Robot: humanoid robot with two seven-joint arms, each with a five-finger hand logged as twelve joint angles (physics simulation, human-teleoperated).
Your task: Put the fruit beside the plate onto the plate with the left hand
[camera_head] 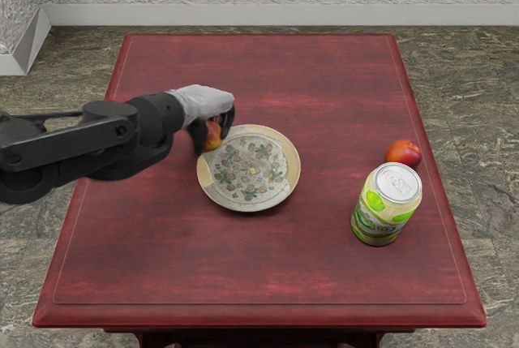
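The table (268, 259) is dark red; the plate (293, 171) has a tan rim and a green-brown floral pattern; one fruit (212, 137) is orange, the other fruit (403, 153) red; the can (386, 204) is green and white, silver-topped; the left hand (207, 109) is grey, its arm (81, 149) black.

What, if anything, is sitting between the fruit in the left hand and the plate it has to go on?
Nothing visible. The left hand holds the fruit in its fingers, right at the left rim of the plate. The can and the other fruit stand well off to the right, apart from the plate.
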